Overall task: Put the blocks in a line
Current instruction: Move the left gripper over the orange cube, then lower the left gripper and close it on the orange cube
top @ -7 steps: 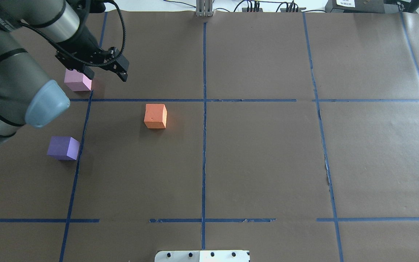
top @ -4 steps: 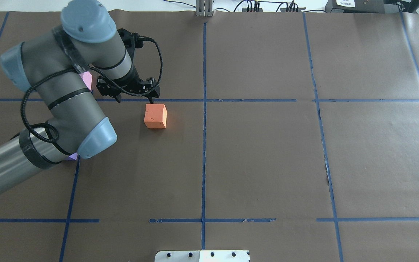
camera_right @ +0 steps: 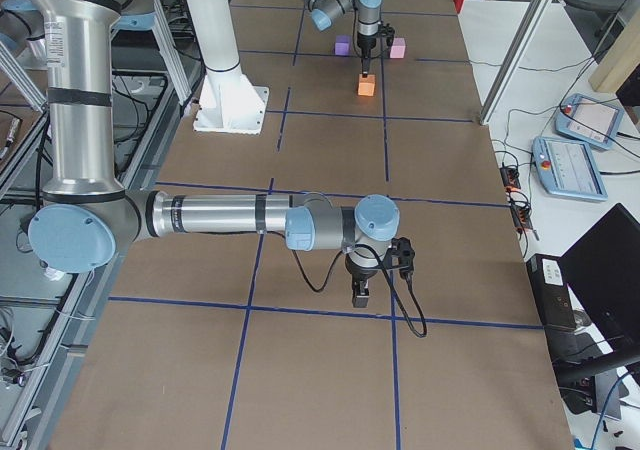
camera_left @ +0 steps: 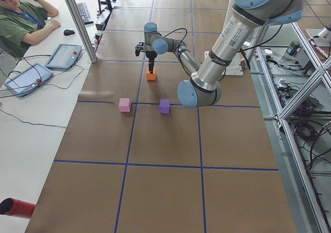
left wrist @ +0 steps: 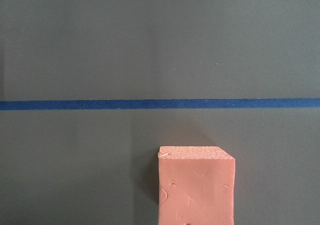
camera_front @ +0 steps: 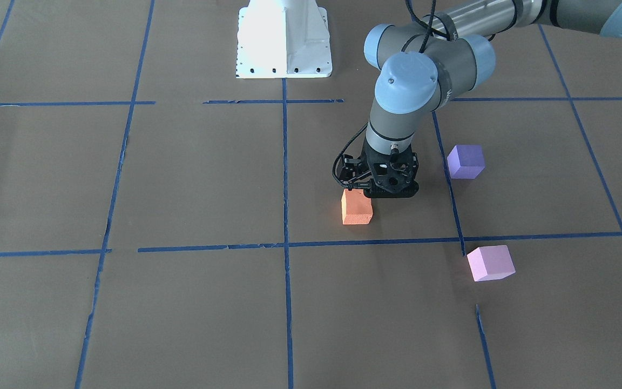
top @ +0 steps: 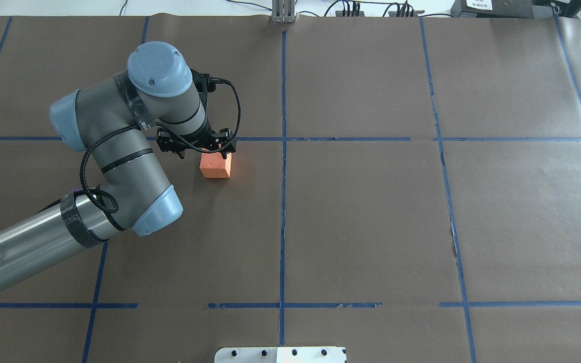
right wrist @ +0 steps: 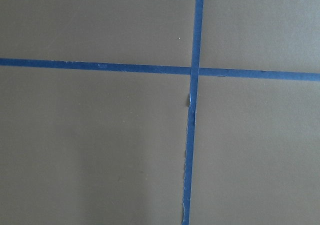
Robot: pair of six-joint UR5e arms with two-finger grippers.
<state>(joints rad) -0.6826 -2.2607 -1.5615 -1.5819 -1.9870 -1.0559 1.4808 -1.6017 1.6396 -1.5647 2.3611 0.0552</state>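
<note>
Overhead exterior shows the left claw (top: pixel 206 152) spread wide and empty just above the orange block (top: pixel 216 169), left of centre.

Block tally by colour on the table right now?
orange block: 1
purple block: 1
pink block: 1
Total: 3

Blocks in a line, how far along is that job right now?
Done: nothing visible; the orange block, purple block and pink block lie apart in a triangle. In hand: the left gripper is open right at the orange block, not closed on it. Left: grasp it and set all three in a row. The right gripper is far off.
</note>
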